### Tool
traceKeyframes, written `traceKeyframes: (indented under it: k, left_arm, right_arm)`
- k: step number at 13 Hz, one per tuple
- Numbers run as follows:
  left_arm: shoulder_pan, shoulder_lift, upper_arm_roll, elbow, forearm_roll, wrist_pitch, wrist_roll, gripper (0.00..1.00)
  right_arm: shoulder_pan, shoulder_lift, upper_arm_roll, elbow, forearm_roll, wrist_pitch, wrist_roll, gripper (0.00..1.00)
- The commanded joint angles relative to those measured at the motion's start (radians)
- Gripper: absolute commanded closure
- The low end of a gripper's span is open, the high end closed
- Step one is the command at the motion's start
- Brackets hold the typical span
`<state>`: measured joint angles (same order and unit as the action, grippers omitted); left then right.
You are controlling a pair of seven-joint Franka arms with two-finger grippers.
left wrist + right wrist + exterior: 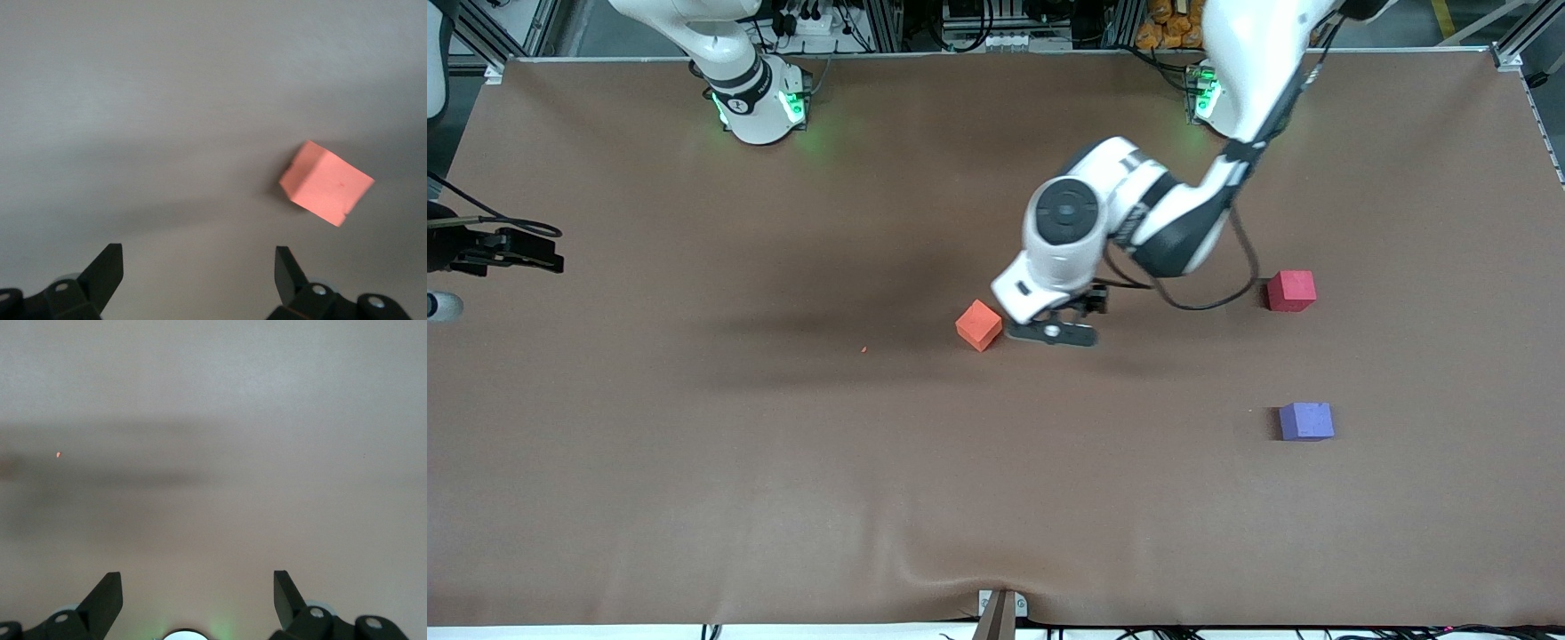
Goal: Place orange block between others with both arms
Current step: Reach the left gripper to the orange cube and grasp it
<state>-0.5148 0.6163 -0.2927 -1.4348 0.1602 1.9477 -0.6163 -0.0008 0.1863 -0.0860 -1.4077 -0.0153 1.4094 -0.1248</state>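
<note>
The orange block lies near the middle of the brown table. My left gripper hangs well above the table, off to the block's side, toward the left arm's end, open and with nothing between its fingers. In the left wrist view the block sits ahead of one finger, outside the gap. The pinkish-red cube and the purple-blue cube lie toward the left arm's end, the purple-blue one nearer the front camera. My right gripper is open over bare table and holds nothing; the right arm waits.
A tiny orange speck lies on the brown cloth, toward the right arm's end from the orange block. A metal bracket puckers the cloth at the front edge. Dark equipment juts in at the right arm's end.
</note>
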Motion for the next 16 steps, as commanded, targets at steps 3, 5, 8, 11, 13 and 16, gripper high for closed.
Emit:
traceKeyframes:
  k: [3, 5, 8, 11, 13, 16]
  left_arm:
    - [-0.14, 0.077, 0.021, 0.044, 0.102, 0.134, -0.055, 0.0]
    - [-0.155, 0.111, 0.021, 0.044, 0.146, 0.195, -0.08, 0.0]
    - [-0.22, 0.163, 0.084, 0.045, 0.17, 0.287, -0.108, 0.0]
    - [-0.284, 0.192, 0.156, 0.044, 0.17, 0.354, -0.172, 0.0]
    - [-0.289, 0.215, 0.164, 0.044, 0.168, 0.417, -0.189, 0.0]
    - [-0.289, 0.22, 0.164, 0.039, 0.17, 0.418, -0.189, 0.0]
  right_arm:
    - [0.005, -0.004, -0.003, 0.016, 0.009, -0.012, 0.019, 0.0]
    - [0.005, -0.004, -0.004, 0.019, 0.009, -0.012, 0.017, 0.0]
    - [0.001, -0.004, -0.006, 0.024, 0.032, -0.01, 0.017, 0.0]
    - [-0.002, -0.002, -0.006, 0.026, 0.035, -0.009, 0.016, 0.0]
    - [-0.002, -0.002, -0.006, 0.026, 0.037, -0.009, 0.014, 0.0]
    - [0.002, -0.002, -0.006, 0.026, 0.035, -0.009, 0.014, 0.0]
